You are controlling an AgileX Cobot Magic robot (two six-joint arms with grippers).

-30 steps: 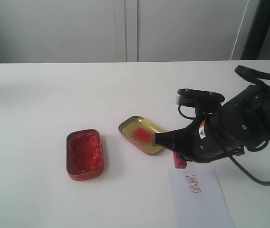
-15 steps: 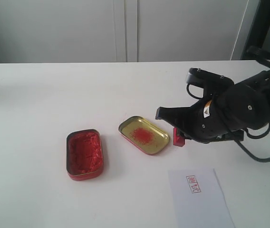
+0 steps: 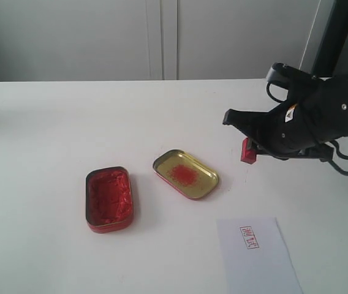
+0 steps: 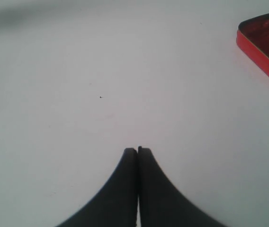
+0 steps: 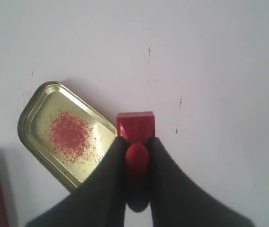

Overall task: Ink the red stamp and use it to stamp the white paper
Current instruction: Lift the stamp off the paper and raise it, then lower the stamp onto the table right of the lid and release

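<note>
My right gripper point(image 3: 252, 149) point(image 5: 136, 142) is shut on the red stamp point(image 3: 247, 150) point(image 5: 135, 126), holding its knobbed handle with the square base pointing away from the wrist, above the table to the right of the gold lid. The white paper point(image 3: 257, 256) lies at the front right and carries a small red square mark point(image 3: 249, 236). The red ink tin point(image 3: 108, 198) point(image 4: 265, 39) lies open left of centre. My left gripper point(image 4: 137, 150) is shut and empty over bare table; it does not show in the exterior view.
A gold-coloured tin lid point(image 3: 185, 173) point(image 5: 65, 131) with a red smear lies between the ink tin and the stamp. The white table point(image 3: 70, 122) reaches back to a pale cabinet wall. A dark post point(image 3: 330, 37) stands at the back right.
My right gripper has lifted the red stamp and carried it back and to the right, away from the paper's corner and past the gold lid. The tins and paper have not moved.
</note>
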